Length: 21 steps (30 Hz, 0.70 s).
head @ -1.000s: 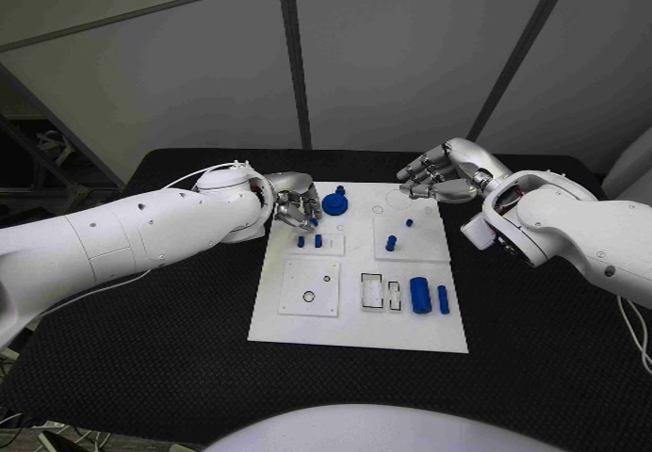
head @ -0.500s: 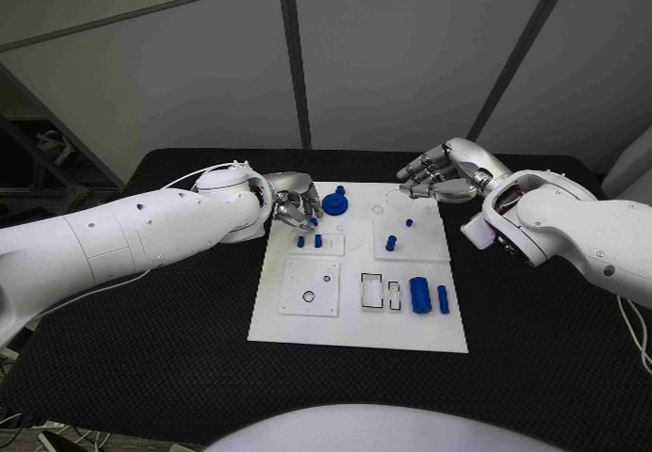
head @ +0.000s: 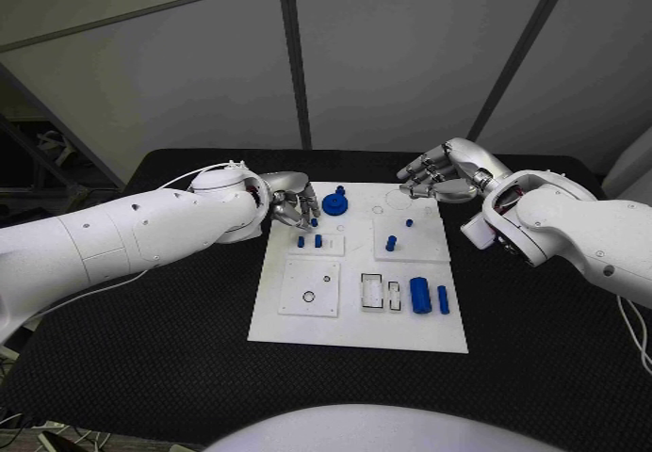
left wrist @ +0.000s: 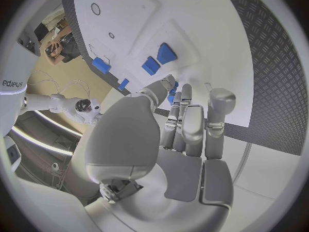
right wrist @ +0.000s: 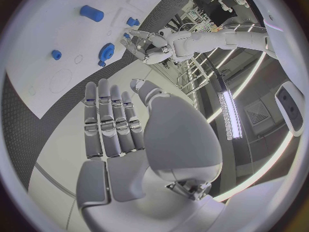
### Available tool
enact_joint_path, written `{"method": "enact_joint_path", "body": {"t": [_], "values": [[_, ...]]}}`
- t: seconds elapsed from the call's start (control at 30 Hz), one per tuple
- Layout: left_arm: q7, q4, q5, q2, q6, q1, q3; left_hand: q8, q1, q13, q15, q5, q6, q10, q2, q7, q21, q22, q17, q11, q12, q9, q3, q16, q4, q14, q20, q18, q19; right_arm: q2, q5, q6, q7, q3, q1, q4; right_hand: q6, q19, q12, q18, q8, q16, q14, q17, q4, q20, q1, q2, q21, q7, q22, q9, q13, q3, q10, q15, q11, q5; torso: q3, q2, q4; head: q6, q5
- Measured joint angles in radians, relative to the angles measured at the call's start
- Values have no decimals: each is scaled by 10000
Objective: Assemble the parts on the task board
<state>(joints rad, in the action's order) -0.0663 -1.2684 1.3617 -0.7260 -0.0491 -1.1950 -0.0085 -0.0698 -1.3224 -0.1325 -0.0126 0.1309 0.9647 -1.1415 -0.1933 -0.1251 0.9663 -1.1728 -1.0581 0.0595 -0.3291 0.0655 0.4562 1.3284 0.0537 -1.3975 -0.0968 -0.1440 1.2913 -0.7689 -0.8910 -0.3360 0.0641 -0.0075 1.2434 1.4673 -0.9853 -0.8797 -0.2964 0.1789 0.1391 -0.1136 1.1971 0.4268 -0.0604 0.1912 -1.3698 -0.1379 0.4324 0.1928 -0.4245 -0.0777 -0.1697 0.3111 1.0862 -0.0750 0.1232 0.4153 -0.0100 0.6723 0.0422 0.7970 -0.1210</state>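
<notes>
The left hand [head: 289,209] hovers at the task board [head: 362,325]'s far left corner, fingers curled toward a small blue part [left wrist: 172,92] (whether it is actually pinched, I cannot tell). The round blue knob [head: 335,201] stands just beside that hand on the board. The right hand [head: 437,175] hangs over the board's far right corner, fingers extended, holding nothing.

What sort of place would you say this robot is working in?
Probably a robotics lab or test cell: a black table carries a white task board with small blue parts, and grey partition panels stand behind.
</notes>
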Motion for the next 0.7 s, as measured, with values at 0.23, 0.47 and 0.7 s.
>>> {"method": "enact_joint_path", "body": {"t": [0.23, 0.47, 0.7], "values": [[1, -78, -37, -269, -7, 0, 4, 0, 0, -9, 0, 0, 0, 0, 0, 0, -77, 53, 161, 0, 0, 0, -67, 0, -11, 0, 4, -1, -4, 3, -54, 60, -63, 0, 0, -109, 26, 0, 65, 1, 0, 73, -38, -27, 2, 0, 0, 0, -66, 25, 19, 12, 69, -2, -59, -38, 59, 0, -1, 0, -2, 4, -7], [85, -192, -444, -813, -238, 3, 174, -177, -137, -1, 85, 0, 285, 213, 137, -189, -856, 485, 480, 106, 51, 65, -7, -193, 11, 203, -1, 104, -370, -12, -1018, 270, -372, -2, 0, -368, -139, -845, 355, 0, 0, -390, 1076, 197, 512, -321, -455, 166, 645, -139, -447, 11, 423, 20, -312, 250, -13, -314, 2, 0, -9, -35, -13], [607, -549, -2482, -1588, -1128, 2, 237, -402, -147, -46, 123, 0, 756, 92, 147, -213, -2513, 1501, 541, 171, -39, 100, 32, -116, -28, 240, -53, -280, -1172, -28, -3218, 512, -798, -6, -7, -392, -670, -1708, 728, -1, -80, -1824, 2665, 1150, 773, -924, -605, 316, 2602, -410, -1850, 11, 820, 26, 468, 771, -369, -849, -9, 1, 5, -148, 147]]}}
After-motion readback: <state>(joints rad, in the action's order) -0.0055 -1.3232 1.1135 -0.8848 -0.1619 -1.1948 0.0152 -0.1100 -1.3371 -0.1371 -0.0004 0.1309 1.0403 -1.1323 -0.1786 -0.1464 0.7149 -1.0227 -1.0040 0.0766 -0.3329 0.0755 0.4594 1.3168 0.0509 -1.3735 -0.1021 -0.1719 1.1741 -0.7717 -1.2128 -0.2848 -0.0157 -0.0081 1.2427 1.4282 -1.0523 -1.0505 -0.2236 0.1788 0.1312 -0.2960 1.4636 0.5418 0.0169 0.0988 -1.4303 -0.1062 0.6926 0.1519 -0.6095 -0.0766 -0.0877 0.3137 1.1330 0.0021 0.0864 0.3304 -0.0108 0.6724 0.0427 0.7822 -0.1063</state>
